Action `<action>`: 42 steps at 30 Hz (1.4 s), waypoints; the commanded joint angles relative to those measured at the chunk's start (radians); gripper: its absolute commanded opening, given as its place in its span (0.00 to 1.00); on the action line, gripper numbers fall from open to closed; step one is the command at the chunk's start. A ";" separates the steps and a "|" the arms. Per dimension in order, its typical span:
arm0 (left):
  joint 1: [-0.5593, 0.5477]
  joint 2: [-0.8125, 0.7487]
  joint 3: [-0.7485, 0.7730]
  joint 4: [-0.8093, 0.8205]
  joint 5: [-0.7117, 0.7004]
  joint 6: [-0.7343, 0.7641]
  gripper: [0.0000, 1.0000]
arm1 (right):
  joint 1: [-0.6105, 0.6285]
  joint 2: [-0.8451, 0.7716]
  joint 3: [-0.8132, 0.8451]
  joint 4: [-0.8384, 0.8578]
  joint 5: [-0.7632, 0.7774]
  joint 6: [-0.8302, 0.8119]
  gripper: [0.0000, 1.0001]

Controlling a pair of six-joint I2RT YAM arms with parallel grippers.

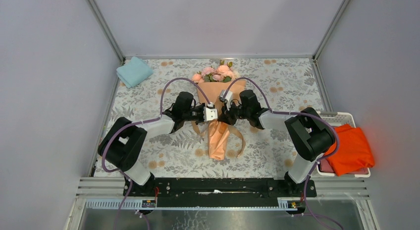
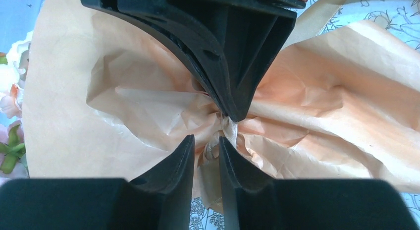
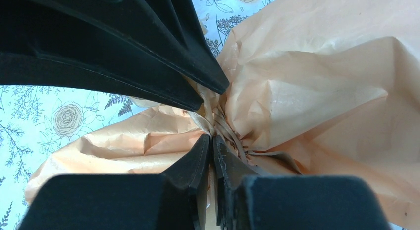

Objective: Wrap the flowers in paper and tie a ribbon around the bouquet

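Peach-orange crinkly paper (image 1: 218,141) on the table (image 1: 277,91) is cinched by narrow tan ribbon (image 3: 228,133). A strand is pinched by the right tool (image 3: 212,141); the left tool (image 2: 205,141) is slightly parted round another. Knot-tightening is judged underway, needing opposed pulls. Pink roses (image 1: 218,71) lie beyond.

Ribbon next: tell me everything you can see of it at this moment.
The ribbon is narrow and tan, a shade darker than the paper, and looks like soft fabric. Several strands circle the paper's pinched waist, and loose loops trail out on both sides below it. One strand runs between the nearly closed right fingers; another lies in the gap between the parted left fingers. Whether a knot is finished cannot be seen.
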 commanded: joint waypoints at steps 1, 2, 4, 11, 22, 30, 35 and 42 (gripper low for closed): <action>-0.018 -0.001 0.031 0.019 -0.001 0.103 0.31 | -0.005 -0.003 -0.001 0.006 0.008 -0.008 0.13; -0.024 0.003 0.031 0.016 -0.017 0.138 0.31 | -0.004 -0.005 -0.001 0.004 0.006 -0.009 0.13; -0.034 0.009 0.025 0.012 -0.053 0.228 0.30 | -0.004 -0.006 -0.001 0.002 0.004 -0.009 0.13; -0.044 0.025 0.050 -0.137 -0.072 0.404 0.28 | -0.005 -0.011 -0.009 0.019 0.001 0.000 0.13; -0.051 -0.008 0.039 -0.003 -0.080 0.246 0.00 | -0.004 -0.016 -0.029 0.014 0.017 0.000 0.13; -0.009 -0.042 0.036 0.066 -0.042 -0.011 0.00 | -0.005 -0.030 -0.066 0.021 0.039 0.008 0.14; -0.002 -0.052 0.028 0.070 -0.018 -0.065 0.00 | -0.005 -0.044 -0.076 0.009 0.050 0.009 0.15; 0.020 -0.093 0.027 0.112 0.046 -0.247 0.00 | -0.007 -0.070 -0.086 -0.036 0.073 -0.022 0.18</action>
